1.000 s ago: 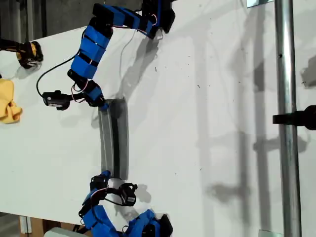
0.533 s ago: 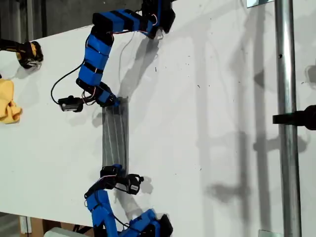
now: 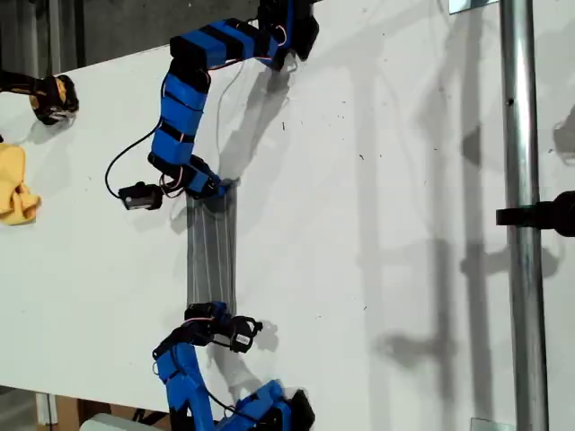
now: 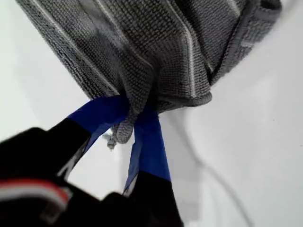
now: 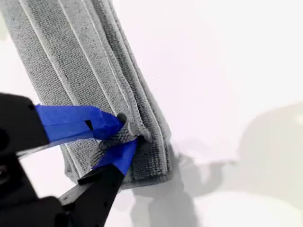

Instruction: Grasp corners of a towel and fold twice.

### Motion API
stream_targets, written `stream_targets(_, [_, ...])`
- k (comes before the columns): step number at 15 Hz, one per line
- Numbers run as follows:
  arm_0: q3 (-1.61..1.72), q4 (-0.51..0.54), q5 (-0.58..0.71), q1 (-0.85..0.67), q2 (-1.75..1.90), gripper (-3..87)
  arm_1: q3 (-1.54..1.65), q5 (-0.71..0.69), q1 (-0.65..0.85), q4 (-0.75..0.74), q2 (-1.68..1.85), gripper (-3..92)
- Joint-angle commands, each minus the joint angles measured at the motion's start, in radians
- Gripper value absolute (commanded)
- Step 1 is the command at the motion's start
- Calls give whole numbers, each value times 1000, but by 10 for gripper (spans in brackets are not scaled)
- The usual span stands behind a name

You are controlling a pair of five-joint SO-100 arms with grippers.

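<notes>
The grey striped towel (image 3: 211, 251) lies as a narrow folded strip on the white table, stretched between two blue arms. In the exterior view one arm's gripper (image 3: 216, 187) is at the strip's upper end and the other arm's gripper (image 3: 212, 312) at its lower end. The wrist views do not show which arm is which. My first gripper (image 4: 135, 111) is shut on a bunched corner (image 4: 120, 130) of the towel (image 4: 142, 42). My second gripper (image 5: 125, 130) is shut on the layered edge near one end of the towel (image 5: 80, 71).
A yellow cloth (image 3: 16, 184) and a black-and-yellow object (image 3: 54, 97) sit at the exterior view's left. A metal pole (image 3: 521, 224) with a black clamp (image 3: 539, 215) runs down that view's right. The table's edge (image 3: 108, 395) is near the lower arm's base.
Both grippers have moved toward the exterior view's right with the towel's ends, and the strip between them has shifted that way and now looks straighter.
</notes>
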Motion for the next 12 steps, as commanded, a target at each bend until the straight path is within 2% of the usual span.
stream_targets(1, [-23,80,-25,-20,112,211,-57,9,11,67,83,228])
stream_targets(2, [-17,126,-31,-20,186,296,-55,9,18,104,129,260])
stream_targets(3, [-9,173,-35,-20,276,319,-54,9,25,141,176,275])
stream_targets(6, [57,258,-52,-40,560,286,-23,14,57,219,319,291])
stream_targets(9, [249,242,-92,-57,847,268,153,40,98,199,491,289])
stream_targets(12, [532,149,-104,-5,1270,234,391,80,121,118,652,289])
